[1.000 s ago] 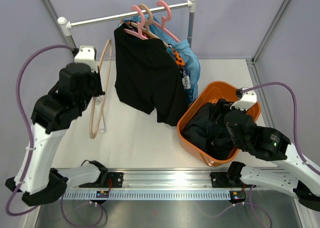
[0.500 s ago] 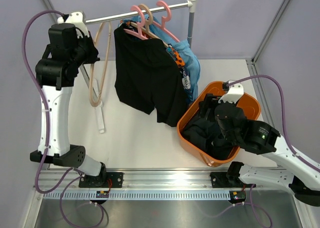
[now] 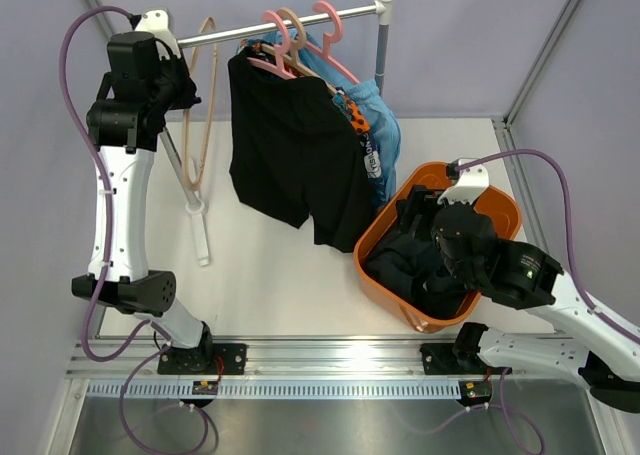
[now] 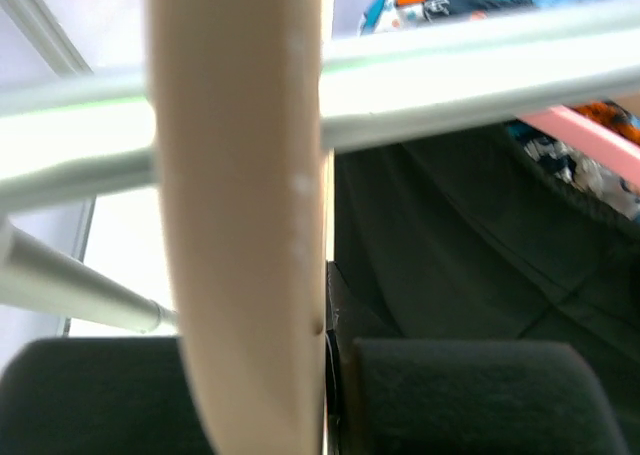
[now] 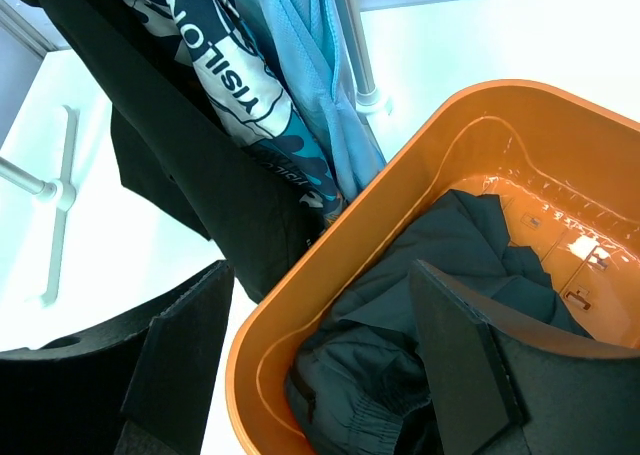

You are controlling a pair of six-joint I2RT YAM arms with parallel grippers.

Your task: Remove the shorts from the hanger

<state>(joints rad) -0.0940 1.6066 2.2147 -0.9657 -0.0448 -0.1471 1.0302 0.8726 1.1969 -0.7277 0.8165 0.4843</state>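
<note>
The black shorts (image 3: 295,145) hang from a pink hanger (image 3: 280,35) on the rail (image 3: 240,35). Behind them hang the orange-blue-white patterned shorts (image 3: 365,145) and the light blue shorts (image 3: 388,115). The dark navy shorts (image 3: 410,260) lie in the orange basket (image 3: 500,210). My left gripper (image 3: 180,85) is shut on a bare beige hanger (image 4: 240,225), its hook (image 3: 208,25) at the rail's left end. My right gripper (image 5: 320,365) is open and empty over the navy shorts (image 5: 420,295) in the basket (image 5: 400,165).
The rack's right post (image 3: 382,45) stands by the basket, and its white foot (image 3: 200,230) lies on the table at the left. The black shorts' hem (image 5: 170,145) hangs close to the basket's rim. Grey walls close in behind and at both sides.
My left arm has moved the beige hanger across to the rail's left end. My right gripper has shifted slightly over the basket.
</note>
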